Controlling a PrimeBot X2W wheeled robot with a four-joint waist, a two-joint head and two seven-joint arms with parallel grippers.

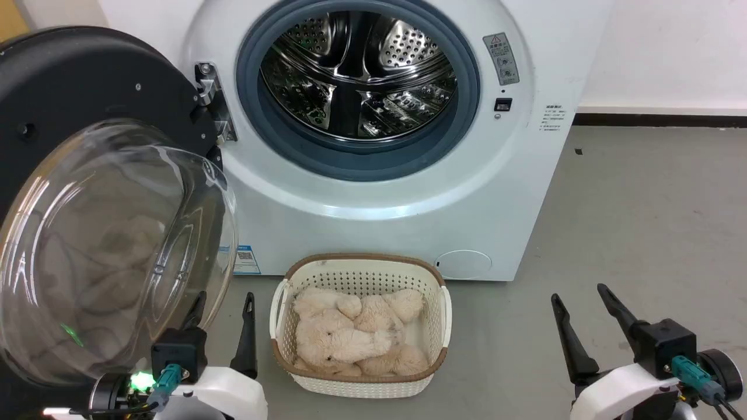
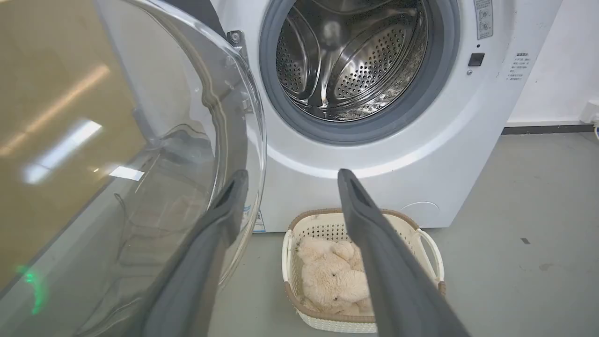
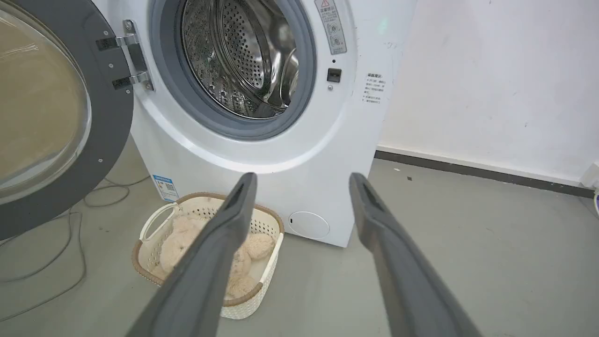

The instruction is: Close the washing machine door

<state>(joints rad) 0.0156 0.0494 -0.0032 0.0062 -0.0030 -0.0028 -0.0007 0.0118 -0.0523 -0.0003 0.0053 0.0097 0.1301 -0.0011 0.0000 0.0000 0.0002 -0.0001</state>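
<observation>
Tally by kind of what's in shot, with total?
White front-loading washing machine: 1
Round black door with clear glass bowl window: 1
Cream perforated plastic basket: 1
Fluffy beige plush pile: 1, pieces uncountable
Dark two-finger pincers: 2, left pincer, right pincer
Total: 6

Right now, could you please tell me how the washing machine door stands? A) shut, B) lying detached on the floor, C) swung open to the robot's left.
C: the washing machine door hangs open on its hinge, left of the washing machine, whose steel drum is exposed.
</observation>
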